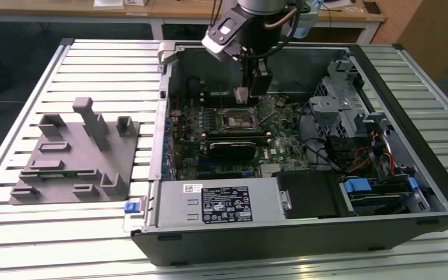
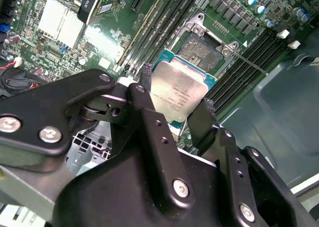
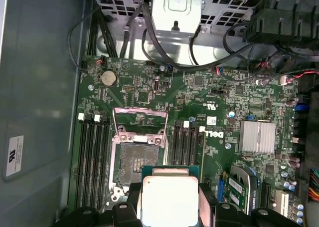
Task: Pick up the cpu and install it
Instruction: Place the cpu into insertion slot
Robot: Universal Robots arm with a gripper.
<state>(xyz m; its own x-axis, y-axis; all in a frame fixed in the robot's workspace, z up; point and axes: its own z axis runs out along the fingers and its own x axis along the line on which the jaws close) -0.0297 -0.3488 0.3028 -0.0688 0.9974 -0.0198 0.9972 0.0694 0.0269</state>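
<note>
Exterior view has my claw (image 1: 249,93) hanging inside the open computer case (image 1: 442,175), over the green motherboard (image 1: 286,146) and just above the black socket (image 1: 237,121). On the slatted table (image 1: 21,76), at the exterior view's left of the case, stands the grey fixture block (image 1: 76,157), well apart from me. My 2 black fingers (image 2: 154,132) are clamped on the cpu (image 2: 180,95), 1 on each of 2 opposite edges, as the second wrist view shows. Its silver-white lid faces the camera, and a thin green rim runs along its far edges. I hold the chip in the air near the socket (image 2: 202,47); it is not seated there. From the first wrist view the cpu (image 3: 169,202) sits between my fingertips, and the socket (image 3: 133,159) lies bare with its contact field exposed. The hinged metal frame (image 3: 139,119) is swung up and open. Dark memory slots (image 3: 92,157) run along both sides of the socket.
</note>
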